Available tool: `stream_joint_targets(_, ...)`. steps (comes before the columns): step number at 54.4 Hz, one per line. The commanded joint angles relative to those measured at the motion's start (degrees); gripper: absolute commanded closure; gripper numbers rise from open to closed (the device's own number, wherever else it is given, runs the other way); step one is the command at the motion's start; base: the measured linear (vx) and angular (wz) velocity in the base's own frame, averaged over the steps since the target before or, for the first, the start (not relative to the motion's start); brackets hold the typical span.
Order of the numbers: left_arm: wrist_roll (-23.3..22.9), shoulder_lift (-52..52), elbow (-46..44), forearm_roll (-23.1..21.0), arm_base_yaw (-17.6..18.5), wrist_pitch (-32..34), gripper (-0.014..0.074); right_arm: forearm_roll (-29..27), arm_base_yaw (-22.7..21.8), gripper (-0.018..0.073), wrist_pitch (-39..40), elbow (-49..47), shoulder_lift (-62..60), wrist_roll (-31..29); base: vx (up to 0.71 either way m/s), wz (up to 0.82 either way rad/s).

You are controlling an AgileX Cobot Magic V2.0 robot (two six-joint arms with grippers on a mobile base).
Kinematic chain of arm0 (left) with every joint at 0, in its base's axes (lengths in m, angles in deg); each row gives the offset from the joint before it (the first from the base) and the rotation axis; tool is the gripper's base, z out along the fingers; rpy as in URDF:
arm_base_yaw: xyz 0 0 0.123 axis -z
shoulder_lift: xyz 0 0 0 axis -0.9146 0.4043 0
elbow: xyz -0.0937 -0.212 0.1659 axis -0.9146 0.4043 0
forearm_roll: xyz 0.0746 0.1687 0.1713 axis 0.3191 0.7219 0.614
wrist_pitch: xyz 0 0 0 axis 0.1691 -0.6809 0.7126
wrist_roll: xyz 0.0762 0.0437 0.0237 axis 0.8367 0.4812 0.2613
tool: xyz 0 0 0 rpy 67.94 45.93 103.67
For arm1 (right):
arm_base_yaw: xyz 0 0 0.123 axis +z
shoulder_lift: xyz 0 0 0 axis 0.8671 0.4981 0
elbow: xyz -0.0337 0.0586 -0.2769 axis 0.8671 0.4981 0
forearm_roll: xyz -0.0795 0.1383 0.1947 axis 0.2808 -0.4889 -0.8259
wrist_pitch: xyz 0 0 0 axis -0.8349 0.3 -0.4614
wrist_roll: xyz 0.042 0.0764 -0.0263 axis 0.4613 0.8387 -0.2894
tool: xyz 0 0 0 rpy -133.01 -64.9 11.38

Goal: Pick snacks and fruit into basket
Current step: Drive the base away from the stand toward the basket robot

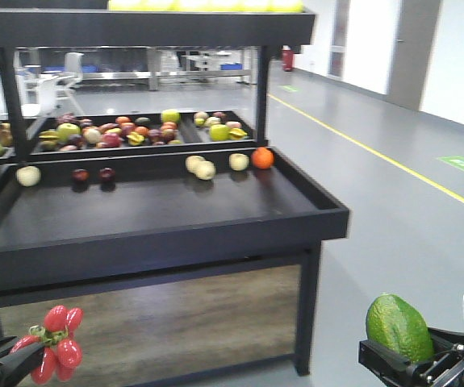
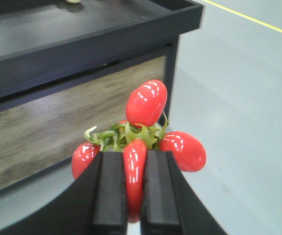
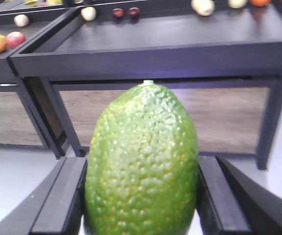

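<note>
The left end effector (image 2: 126, 196) grips a red fruit cluster (image 2: 141, 132) low before the dark worktop (image 1: 167, 214). At right, the right end effector (image 3: 141, 205) clamps a bumpy green fruit (image 3: 143, 161) upright above the grey floor (image 1: 401, 193).

— Where is your front camera looking from?

— From above and fairly close, facing the black display desk (image 1: 159, 211) at a slight angle; your claws sit at its 7 and 5 o'clock corners.

— And your wrist views?

— Each looks along its own claw, very close in, toward 12 o'clock. All three share that desk's front edge and wood panel (image 2: 38, 127).
</note>
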Motion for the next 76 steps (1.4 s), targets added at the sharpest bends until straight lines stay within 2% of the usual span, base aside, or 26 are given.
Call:
stream_joint_targets(1, -0.4, -0.8, -1.5, -0.6, 0.1, 4.6, 0.0597, -0.7, -0.2, 0.0568, -0.5, -1.7, -1.0, -0.2, -0.41, -0.49)
stream_joint_targets(43, -0.4, -0.9, -1.5, -0.6, 0.1, 4.6, 0.0596, -0.7, -0.2, 0.0568, -0.5, -1.7, -1.0, -0.2, -0.37, -0.72)
stream_joint_targets(76, -0.4, -0.9, -1.5, -0.6, 0.1, 4.6, 0.0596, -0.7, -0.2, 0.0568, -0.5, -1.7, -1.0, -0.2, -0.23, -0.67)
